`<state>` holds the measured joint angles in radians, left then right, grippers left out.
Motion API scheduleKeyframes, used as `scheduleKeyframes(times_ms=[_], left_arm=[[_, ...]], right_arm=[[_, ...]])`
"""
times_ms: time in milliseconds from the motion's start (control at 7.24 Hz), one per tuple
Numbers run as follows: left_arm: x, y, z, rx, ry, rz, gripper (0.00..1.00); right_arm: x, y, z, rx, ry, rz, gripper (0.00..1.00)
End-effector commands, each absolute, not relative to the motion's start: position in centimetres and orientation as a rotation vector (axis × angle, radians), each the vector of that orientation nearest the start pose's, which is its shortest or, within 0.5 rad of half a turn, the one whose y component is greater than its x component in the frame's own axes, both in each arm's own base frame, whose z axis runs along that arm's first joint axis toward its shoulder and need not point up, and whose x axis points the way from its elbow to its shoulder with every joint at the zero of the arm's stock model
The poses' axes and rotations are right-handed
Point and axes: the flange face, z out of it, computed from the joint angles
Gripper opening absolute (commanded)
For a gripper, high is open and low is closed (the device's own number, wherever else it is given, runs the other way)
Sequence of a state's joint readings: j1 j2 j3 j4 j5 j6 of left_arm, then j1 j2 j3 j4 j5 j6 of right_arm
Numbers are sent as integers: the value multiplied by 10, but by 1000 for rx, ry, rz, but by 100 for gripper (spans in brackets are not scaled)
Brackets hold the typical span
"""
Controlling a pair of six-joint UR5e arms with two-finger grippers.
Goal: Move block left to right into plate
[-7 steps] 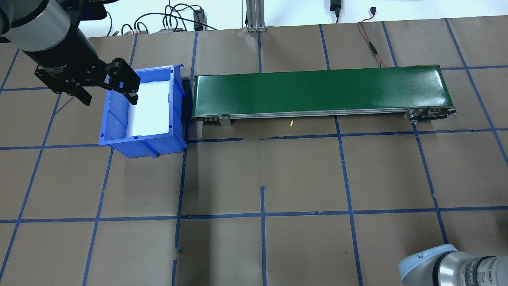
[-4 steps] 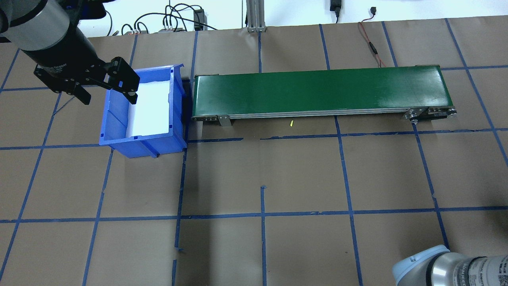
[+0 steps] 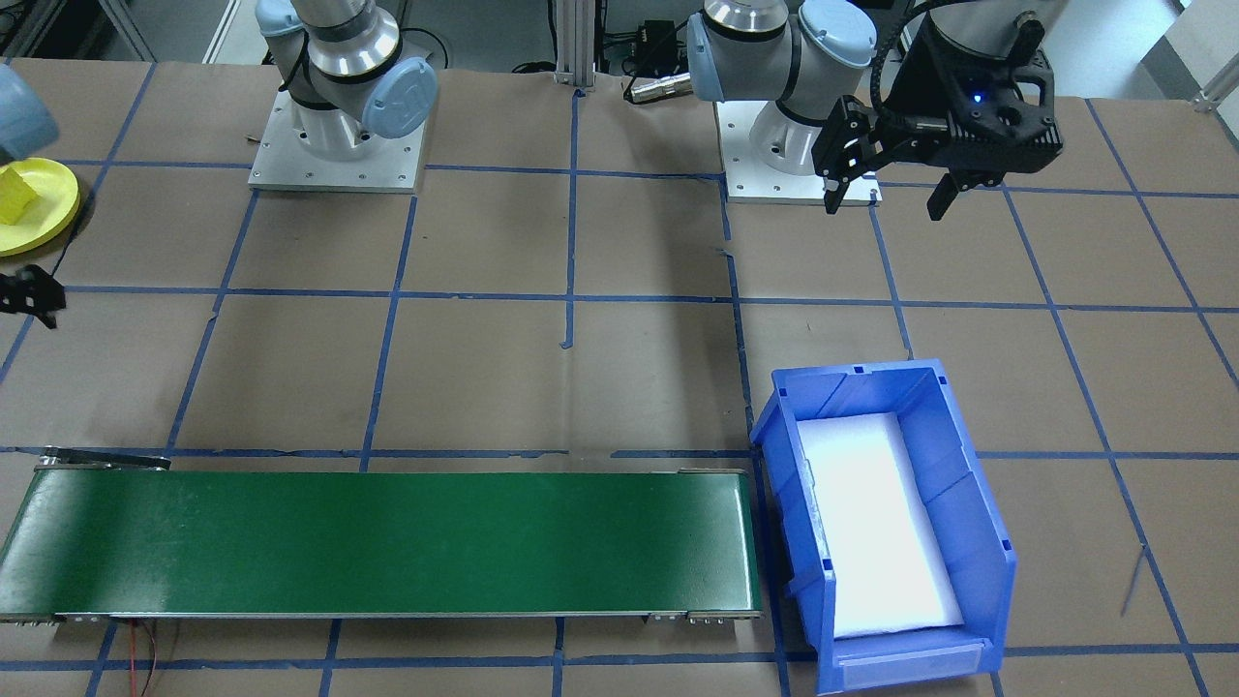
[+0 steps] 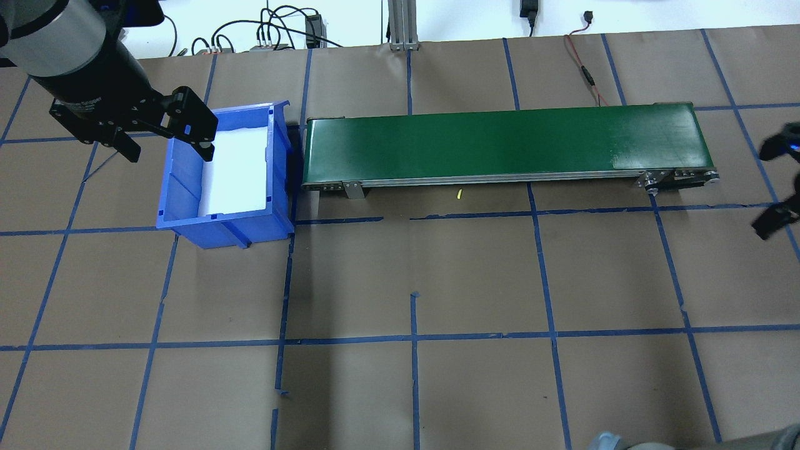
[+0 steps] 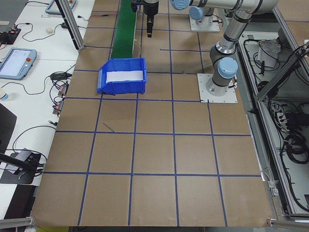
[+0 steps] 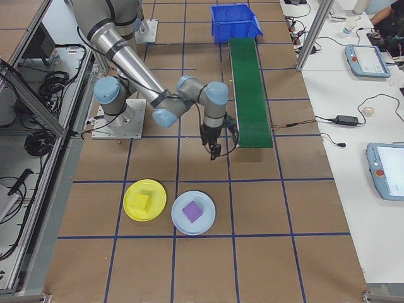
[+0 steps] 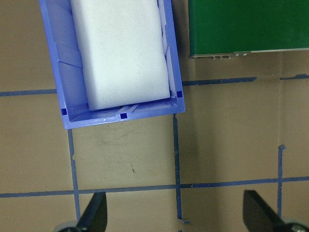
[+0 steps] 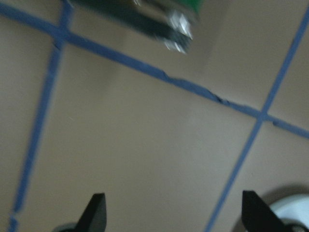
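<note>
Block (image 6: 142,202) rests on plate (image 6: 154,211); left gripper (image 3: 889,196) and right gripper (image 6: 214,152) released.

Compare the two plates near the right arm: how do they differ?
Colour: the yellow plate against the pale blue plate. Load: the yellow plate holds a yellow block; the pale blue plate holds a purple block. Position: in the exterior right view, the yellow plate lies closer to the robot's side. Shared: both are round, shallow, similar in size, each carrying one block.

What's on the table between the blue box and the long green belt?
Nothing. In the overhead view the blue box sits right beside the green belt's left end, with only a thin strip of bare brown table between them.
</note>
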<state>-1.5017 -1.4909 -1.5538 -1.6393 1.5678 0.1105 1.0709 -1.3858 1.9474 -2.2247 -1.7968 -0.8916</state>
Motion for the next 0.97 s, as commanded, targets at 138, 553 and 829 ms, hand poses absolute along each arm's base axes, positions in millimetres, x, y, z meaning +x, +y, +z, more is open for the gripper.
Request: scheduleKeyframes(times_ms=[138,553,829], left_arm=[[-101,-466,530,62,3135,-43,100],[-101,-465,531,62,3132,-40,100],[-101,-464,531,62,3132,-37,100]], right_arm=[[111,-541,333,-432,3199,55,100],[178,-511,417,-450,3118,-38,100],[183,-500,431,-465,3084,-47,100]])
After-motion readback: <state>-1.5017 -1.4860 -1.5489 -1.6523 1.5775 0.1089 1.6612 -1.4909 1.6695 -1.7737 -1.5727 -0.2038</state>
